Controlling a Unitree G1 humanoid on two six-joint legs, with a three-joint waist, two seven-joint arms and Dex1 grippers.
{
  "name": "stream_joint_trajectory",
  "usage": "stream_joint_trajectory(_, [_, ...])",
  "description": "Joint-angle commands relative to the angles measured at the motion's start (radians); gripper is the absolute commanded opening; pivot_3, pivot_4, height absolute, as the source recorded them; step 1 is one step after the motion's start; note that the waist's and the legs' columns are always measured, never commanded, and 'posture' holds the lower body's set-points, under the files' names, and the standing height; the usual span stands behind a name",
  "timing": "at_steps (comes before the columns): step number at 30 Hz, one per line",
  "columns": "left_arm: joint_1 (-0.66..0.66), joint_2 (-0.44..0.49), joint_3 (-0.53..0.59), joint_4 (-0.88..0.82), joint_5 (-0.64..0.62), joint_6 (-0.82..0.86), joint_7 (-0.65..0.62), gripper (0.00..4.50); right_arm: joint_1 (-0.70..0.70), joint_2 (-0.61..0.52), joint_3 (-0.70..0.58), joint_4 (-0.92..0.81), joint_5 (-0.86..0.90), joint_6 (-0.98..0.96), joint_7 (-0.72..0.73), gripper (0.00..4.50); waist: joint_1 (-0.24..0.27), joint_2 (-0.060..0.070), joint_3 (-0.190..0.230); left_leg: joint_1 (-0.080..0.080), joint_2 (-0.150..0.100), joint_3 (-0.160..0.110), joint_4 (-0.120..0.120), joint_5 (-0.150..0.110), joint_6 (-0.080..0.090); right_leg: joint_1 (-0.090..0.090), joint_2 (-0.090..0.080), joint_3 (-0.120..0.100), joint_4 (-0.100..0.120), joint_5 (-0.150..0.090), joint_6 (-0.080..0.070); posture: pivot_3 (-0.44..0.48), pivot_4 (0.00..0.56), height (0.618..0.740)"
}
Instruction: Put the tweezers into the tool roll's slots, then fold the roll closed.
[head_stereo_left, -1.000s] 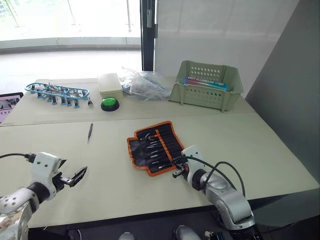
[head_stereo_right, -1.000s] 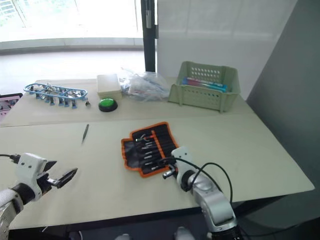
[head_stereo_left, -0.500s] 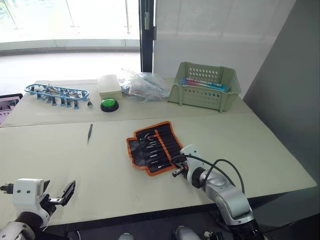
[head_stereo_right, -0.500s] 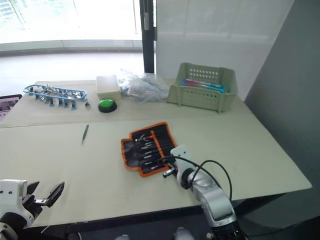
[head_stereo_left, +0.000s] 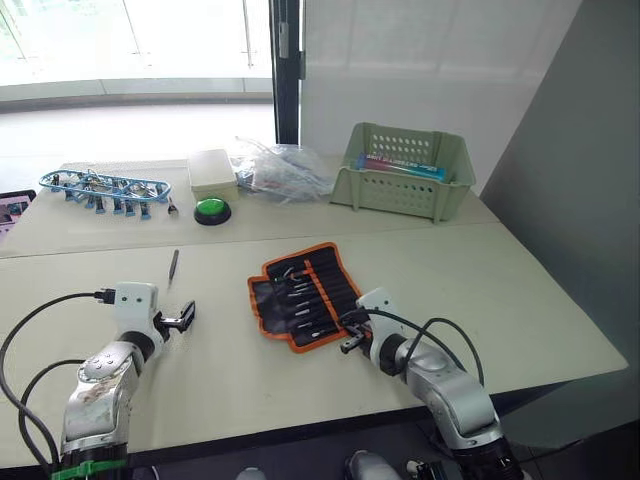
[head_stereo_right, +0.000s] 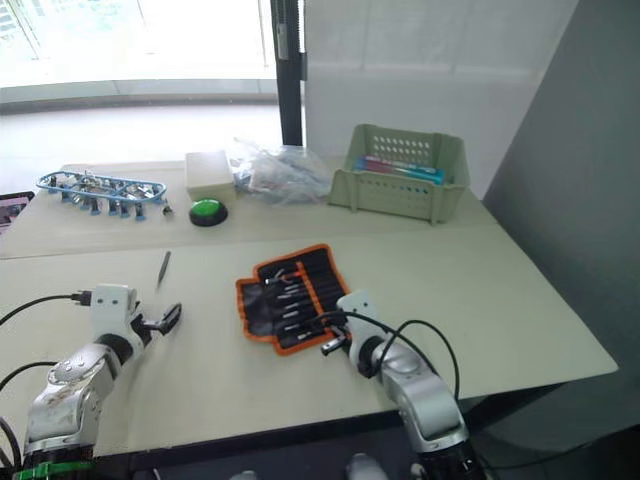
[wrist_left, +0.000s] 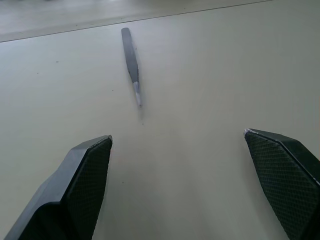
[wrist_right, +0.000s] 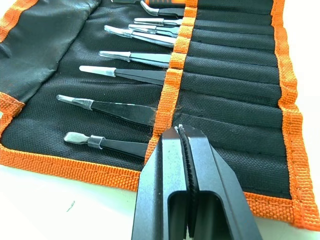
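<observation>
Spanning two pale green panels, the worktop stands before bright windows; left gripper spread toward loose tweezers, right gripper pressed together over tool roll.

Stuff along the far side of the pale table, well beyond both sets of jaws: a blue-framed rack of small tools far off on the left jaws' side, then a cream box with a green round button right in front of it, then a crumpled clear plastic bag. Beyond the right jaws sits a pale green perforated basket with a blue and red package inside.
</observation>
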Motion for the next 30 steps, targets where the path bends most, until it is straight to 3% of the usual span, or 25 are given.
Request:
stream_joint_trajectory(1, [-0.1, 0.009, -0.031, 0.167, 0.048, -0.085, 0.039, 4.48, 0.028, -0.009, 0.026, 0.094, -0.023, 0.046, -0.013, 0.0, 0.002, 0.001, 0.0, 0.002, 0.0, 0.0, 0.0, 0.0, 0.0, 0.002, 0.0, 0.0, 0.0, 0.0, 0.0, 0.0, 0.15, 0.736])
stream_joint_trajectory(12, [-0.273, -0.003, -0.039, 0.489, 0.041, -0.208, 0.092, 4.48, 0.033, -0.01, 0.01, 0.086, -0.023, 0.049, -0.028, 0.0, 0.004, 0.003, -0.002, 0.003, 0.0, 0.0, 0.0, 0.0, 0.0, 0.004, -0.001, 0.0, -0.001, 0.0, 0.0, 0.0, 0.15, 0.736])
stream_joint_trajectory(15, [-0.286, -0.015, -0.057, 0.514, 0.041, -0.208, 0.078, 3.71, 0.031, -0.011, 0.009, 0.089, -0.023, 0.048, -0.027, 0.0, 0.004, 0.004, -0.003, 0.003, 0.0, 0.0, 0.0, 0.0, 0.0, 0.004, -0.001, 0.0, -0.001, 0.0, 0.0, 0.0, 0.15, 0.736])
stream_joint_trajectory(26, [-0.282, -0.014, -0.04, 0.548, 0.029, -0.221, 0.094, 0.02, 0.036, -0.016, 0.006, 0.077, -0.021, 0.054, -0.027, 0.0, 0.003, 0.008, -0.005, 0.003, -0.001, 0.0, 0.0, 0.0, 0.0, 0.004, -0.001, 0.0, -0.001, 0.0, 0.0, 0.0, 0.15, 0.736])
stream_joint_trajectory(30, [-0.29, -0.004, -0.037, 0.562, 0.032, -0.228, 0.1, 0.02, 0.04, -0.019, 0.006, 0.073, -0.021, 0.056, -0.026, 0.0, 0.004, 0.009, -0.005, 0.003, -0.001, 0.0, -0.001, 0.0, 0.0, 0.004, -0.002, 0.0, -0.002, 0.0, 0.0, 0.0, 0.15, 0.736])
